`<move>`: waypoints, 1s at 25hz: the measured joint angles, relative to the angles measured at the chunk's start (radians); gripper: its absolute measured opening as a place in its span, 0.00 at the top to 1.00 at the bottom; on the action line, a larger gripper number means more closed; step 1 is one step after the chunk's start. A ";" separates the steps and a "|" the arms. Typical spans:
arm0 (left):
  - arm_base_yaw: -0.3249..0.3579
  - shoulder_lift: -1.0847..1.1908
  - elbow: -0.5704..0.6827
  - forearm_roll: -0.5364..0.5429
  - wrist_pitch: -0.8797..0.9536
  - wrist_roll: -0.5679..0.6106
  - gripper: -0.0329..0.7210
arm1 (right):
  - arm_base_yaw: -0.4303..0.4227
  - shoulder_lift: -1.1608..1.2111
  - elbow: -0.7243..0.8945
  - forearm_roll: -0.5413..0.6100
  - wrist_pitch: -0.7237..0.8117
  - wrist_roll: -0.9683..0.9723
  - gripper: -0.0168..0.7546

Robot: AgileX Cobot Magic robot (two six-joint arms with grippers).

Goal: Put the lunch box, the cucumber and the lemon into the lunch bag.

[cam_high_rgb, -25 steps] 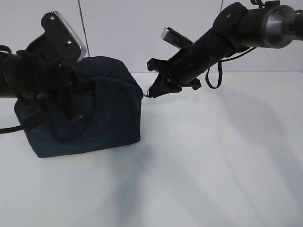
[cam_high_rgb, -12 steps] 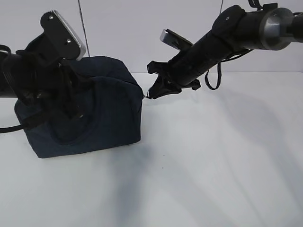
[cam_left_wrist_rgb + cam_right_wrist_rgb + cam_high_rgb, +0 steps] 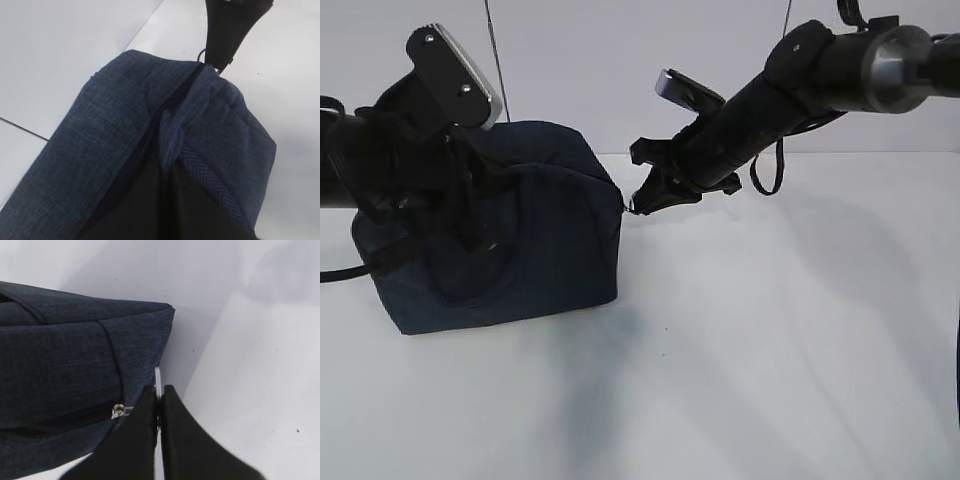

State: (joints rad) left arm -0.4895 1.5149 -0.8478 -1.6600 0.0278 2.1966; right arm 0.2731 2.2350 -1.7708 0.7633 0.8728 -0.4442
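Right wrist view: the lunch bag (image 3: 65,365) sits at the counter's (image 3: 770,340) left, and your right claw (image 3: 159,405) is clamped on its silver ring pull (image 3: 157,377) at the bag's end corner. The zipper line runs along the bag's long axis, away from that claw toward the left arm. Left claw (image 3: 470,225) is pinched shut at the bag's front, apparently on fabric. Bag looks unzipped; lunch box, cucumber and lemon aren't visible, so contents can't be confirmed.
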 joint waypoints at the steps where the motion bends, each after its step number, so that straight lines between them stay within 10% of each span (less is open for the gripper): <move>1: 0.000 0.000 0.000 0.000 0.000 0.000 0.96 | 0.000 0.000 0.000 0.000 0.000 0.000 0.97; 9: 0.000 0.000 0.000 -0.001 -0.009 0.000 0.96 | -0.002 0.002 -0.004 0.046 0.002 -0.067 0.89; 17: 0.000 0.006 0.000 -0.007 -0.044 0.000 0.96 | -0.003 0.009 -0.064 0.119 0.124 -0.177 0.44; 25: 0.000 0.006 0.000 -0.009 -0.044 0.000 0.96 | -0.003 0.009 -0.159 -0.067 0.325 -0.230 0.40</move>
State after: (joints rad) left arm -0.4895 1.5209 -0.8478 -1.6695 -0.0160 2.1966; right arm 0.2696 2.2438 -1.9297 0.6958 1.1975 -0.6741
